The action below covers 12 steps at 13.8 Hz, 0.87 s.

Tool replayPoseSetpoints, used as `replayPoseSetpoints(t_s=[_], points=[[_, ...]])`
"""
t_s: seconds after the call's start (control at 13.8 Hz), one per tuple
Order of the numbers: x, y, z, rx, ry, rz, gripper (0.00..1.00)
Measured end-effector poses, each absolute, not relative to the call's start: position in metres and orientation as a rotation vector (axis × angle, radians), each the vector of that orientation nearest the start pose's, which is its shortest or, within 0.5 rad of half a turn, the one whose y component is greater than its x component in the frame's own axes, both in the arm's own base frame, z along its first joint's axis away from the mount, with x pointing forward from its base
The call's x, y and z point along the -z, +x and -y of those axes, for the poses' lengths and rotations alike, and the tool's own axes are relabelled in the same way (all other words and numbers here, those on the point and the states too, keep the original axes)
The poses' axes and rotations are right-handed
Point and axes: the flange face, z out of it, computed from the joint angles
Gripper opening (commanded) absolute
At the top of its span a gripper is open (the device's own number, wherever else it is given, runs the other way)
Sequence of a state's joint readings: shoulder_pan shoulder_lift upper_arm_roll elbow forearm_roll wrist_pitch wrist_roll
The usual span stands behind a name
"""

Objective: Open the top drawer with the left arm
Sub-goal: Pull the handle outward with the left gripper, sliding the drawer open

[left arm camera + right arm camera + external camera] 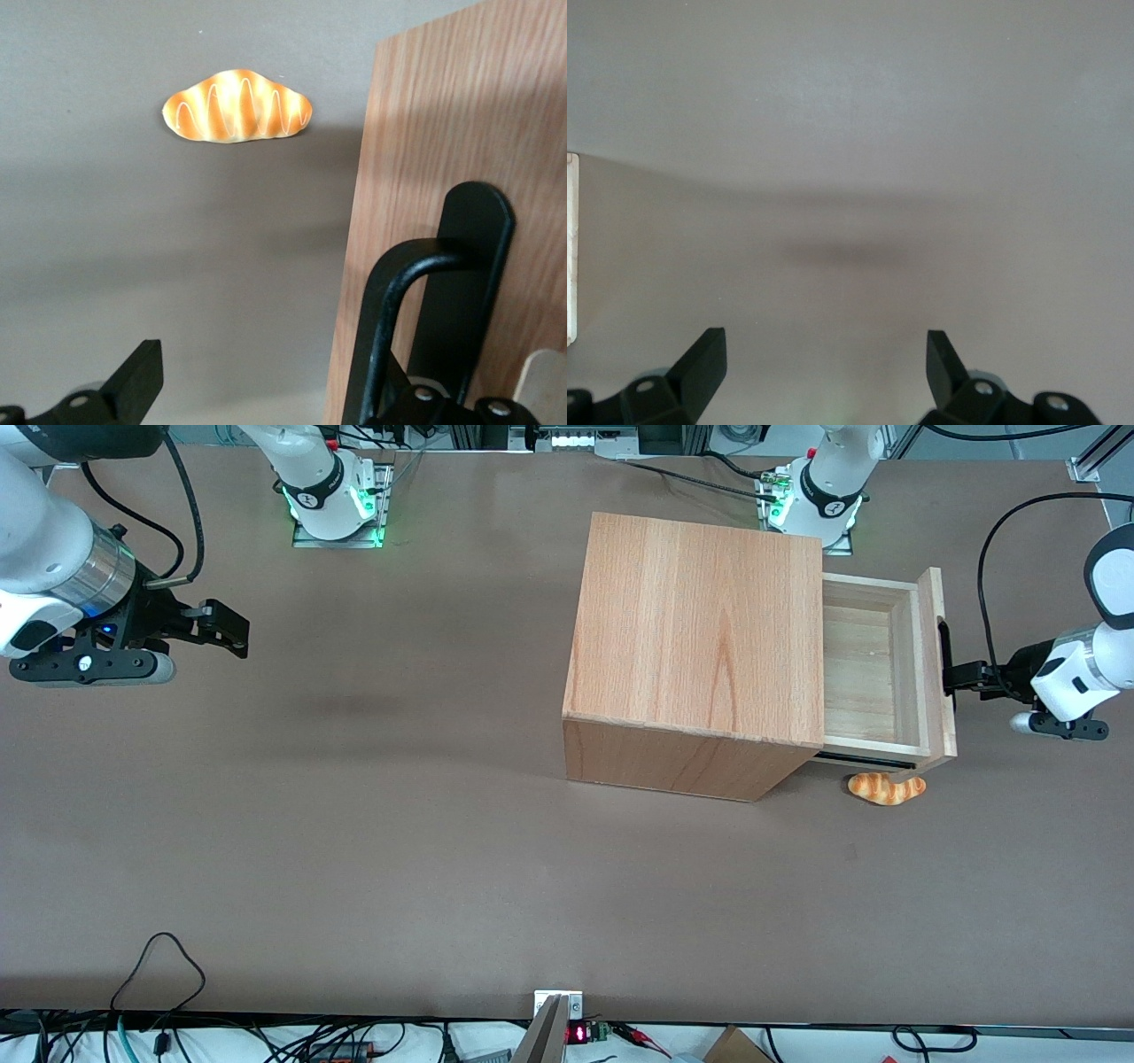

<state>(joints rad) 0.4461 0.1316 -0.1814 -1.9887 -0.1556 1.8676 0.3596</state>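
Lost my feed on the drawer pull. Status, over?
Left arm's black gripper at the slim black bar handle. Light-wood top drawer pulled partway out. Orange croissant toy on table under drawer front.

Large light-wood box cabinet stands on the brown desk. Its shallow top drawer projects toward 3 o'clock in the front view, toward the working arm's end. The black two-finger end effector of the left arm meets the slim black bar handle. A striped croissant-shaped toy lies on the desk at 6 o'clock from the drawer front, nearer the front camera.
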Motion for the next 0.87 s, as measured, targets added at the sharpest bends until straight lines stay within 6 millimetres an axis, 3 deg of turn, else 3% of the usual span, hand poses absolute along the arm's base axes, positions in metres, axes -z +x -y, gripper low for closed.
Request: replayPoseSetpoints(t_s=[0.87], points=[[-0.384, 0.537, -0.168, -0.291, -3.362, -0.046, 1.00]])
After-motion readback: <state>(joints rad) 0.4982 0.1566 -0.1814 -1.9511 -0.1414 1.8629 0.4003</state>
